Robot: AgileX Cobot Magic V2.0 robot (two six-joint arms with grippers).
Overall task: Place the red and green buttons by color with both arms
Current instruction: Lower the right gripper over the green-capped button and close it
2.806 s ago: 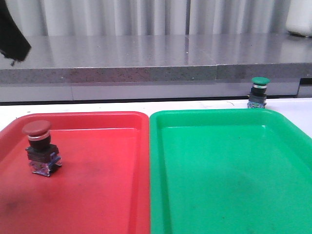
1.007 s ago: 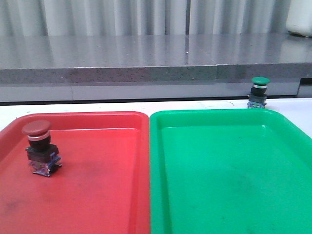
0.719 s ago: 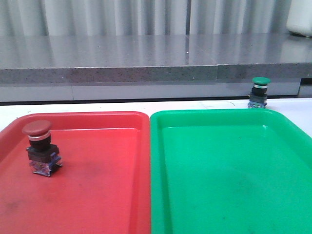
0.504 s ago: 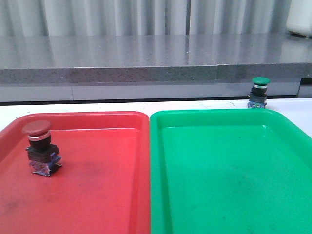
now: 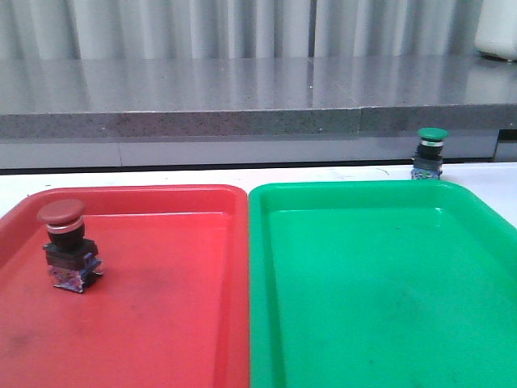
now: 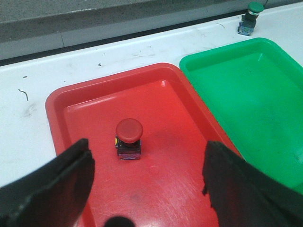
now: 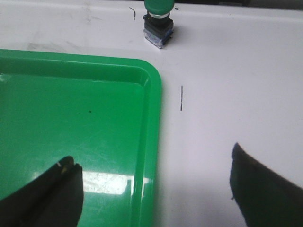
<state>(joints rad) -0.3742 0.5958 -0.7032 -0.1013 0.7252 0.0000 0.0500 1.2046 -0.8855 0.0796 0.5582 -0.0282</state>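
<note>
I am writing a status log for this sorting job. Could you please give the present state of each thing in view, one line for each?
red button: upright inside the red tray, placed.
green button: upright on the white table, outside the green tray, not yet placed.
red tray: holds only the red button.
green tray: holds nothing.
left gripper: open, above the red tray, holding nothing.
right gripper: open, over the green tray's edge, holding nothing.

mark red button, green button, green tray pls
red button (image 5: 61,212), front view, on its dark red cap
green button (image 7: 158,4), right wrist view, on its green cap
green tray (image 5: 380,187), front view, on its far rim
</note>
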